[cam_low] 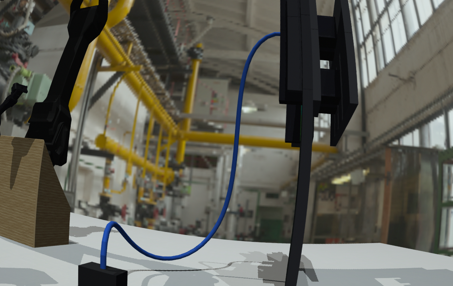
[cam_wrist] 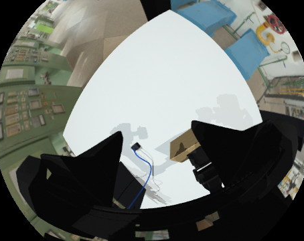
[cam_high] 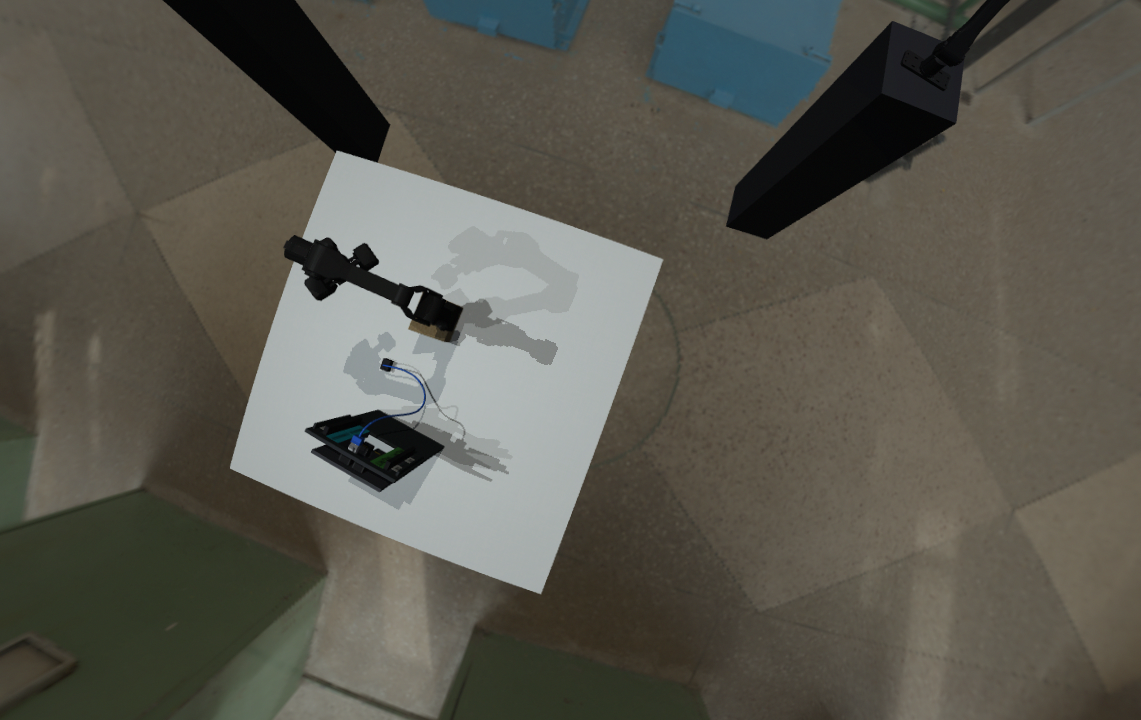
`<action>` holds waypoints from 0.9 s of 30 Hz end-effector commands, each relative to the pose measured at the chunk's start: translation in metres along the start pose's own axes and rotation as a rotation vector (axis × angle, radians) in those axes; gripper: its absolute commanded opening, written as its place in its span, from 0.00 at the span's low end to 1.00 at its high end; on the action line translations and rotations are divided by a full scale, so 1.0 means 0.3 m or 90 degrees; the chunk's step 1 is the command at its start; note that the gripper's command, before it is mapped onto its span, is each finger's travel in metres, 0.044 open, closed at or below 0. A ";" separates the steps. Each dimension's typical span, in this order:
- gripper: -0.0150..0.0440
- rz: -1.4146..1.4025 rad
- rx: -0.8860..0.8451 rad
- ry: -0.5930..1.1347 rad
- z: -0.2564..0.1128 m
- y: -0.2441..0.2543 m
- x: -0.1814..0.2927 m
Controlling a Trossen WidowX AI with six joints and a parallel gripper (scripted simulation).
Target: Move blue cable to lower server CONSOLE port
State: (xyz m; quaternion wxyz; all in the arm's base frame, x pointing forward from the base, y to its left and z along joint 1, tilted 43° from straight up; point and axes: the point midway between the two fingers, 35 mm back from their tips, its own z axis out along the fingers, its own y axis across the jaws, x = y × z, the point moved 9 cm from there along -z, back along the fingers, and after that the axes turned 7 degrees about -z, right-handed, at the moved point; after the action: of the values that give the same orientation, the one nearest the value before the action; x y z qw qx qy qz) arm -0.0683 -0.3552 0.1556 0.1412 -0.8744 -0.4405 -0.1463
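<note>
Blk end effector wide open, thin blue cable curving, blk box attached.

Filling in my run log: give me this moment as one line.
black gripper: open, holding nothing | blue cable: one end at black rack | plug: not gripped | transfer: not done

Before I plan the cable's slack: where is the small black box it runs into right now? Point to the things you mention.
In the top view, the small black box (cam_high: 386,363) (cam_low: 102,276) (cam_wrist: 136,146) sits on the white table (cam_high: 592,358) (cam_low: 391,252) (cam_wrist: 152,67), between the wooden block (cam_high: 431,331) (cam_low: 11,184) (cam_wrist: 182,147) and the server rack (cam_high: 426,443) (cam_low: 306,71) (cam_wrist: 126,187).
</note>
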 end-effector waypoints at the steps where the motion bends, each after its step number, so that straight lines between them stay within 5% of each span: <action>1: 0.89 -0.010 -0.003 -0.006 0.000 0.006 0.004; 6: 0.67 -0.279 -0.065 -0.170 0.000 0.155 0.137; 12: 0.66 -0.654 -0.123 -0.400 0.013 0.303 0.356; 27: 0.66 -1.245 -0.177 -0.860 0.076 0.367 0.774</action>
State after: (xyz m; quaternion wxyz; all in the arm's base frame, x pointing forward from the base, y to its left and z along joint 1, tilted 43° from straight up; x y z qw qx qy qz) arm 0.1274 -0.2845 0.2019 -0.3078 -0.2839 -0.8937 0.1613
